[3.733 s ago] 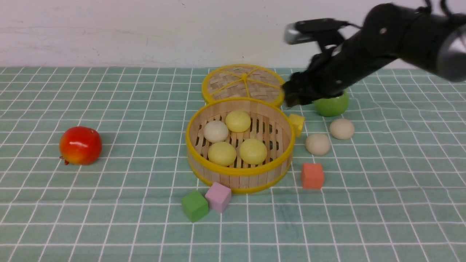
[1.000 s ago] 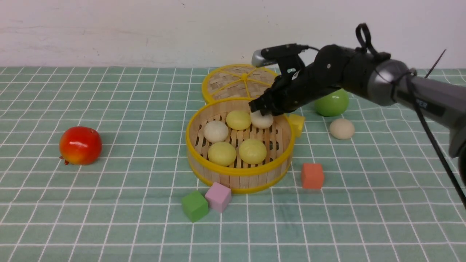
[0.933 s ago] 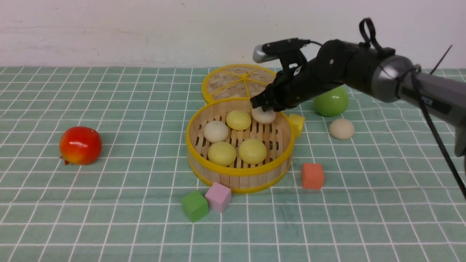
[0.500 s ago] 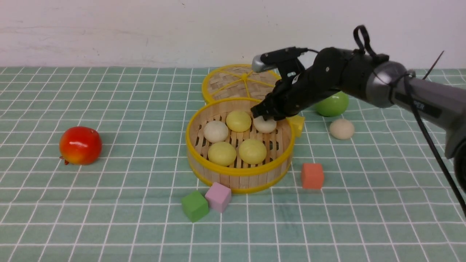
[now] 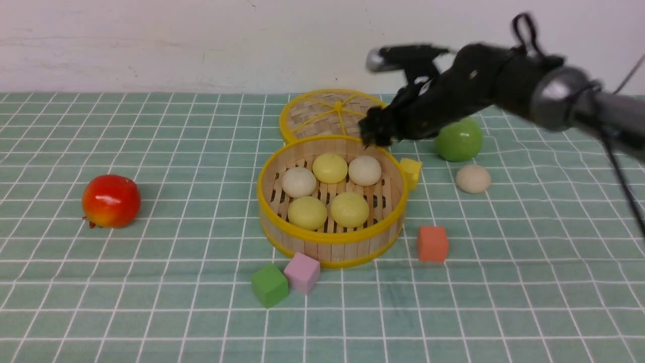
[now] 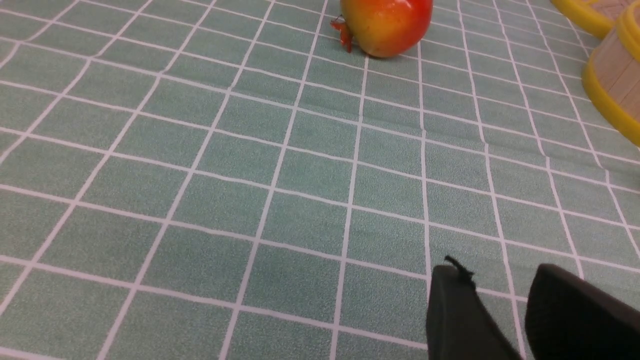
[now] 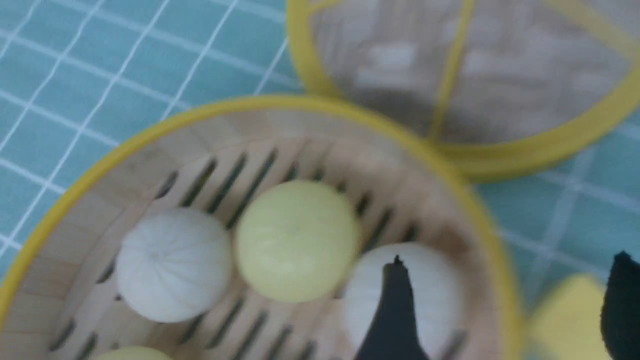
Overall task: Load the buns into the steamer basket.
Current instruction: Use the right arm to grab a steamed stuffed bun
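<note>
The right gripper point(image 7: 505, 280) has its fingers spread wide with nothing between them; it is positioned above the far right part of the steamer basket point(image 5: 332, 250). The left gripper point(image 6: 480, 295) shows two dark fingertips with a gap between them, holding nothing, over the tablecloth point(image 5: 176, 312).

The basket stands upright on the cloth and contains five buns on its slatted floor. Three are pale yellow: one at the back point(image 5: 330, 168), one at front left point(image 5: 307, 213) and one at front right point(image 5: 349, 209). Two are beige-white: one at left point(image 5: 299, 182) and one at back right point(image 5: 365, 171). A sixth bun point(image 5: 473, 179), beige-white, lies on the cloth to the right of the basket, outside it.

The woven lid point(image 5: 325, 113) lies flat directly behind the basket. A yellow block point(image 5: 411, 173) is beside the basket's right wall. A green fruit point(image 5: 458, 141) is located behind the sixth bun. An orange-red block point(image 5: 433, 244) sits near the basket's front right. A pink block point(image 5: 302, 273) and a green block point(image 5: 270, 286) are at the front left. A red fruit point(image 5: 111, 201) rests well apart, at far left.
</note>
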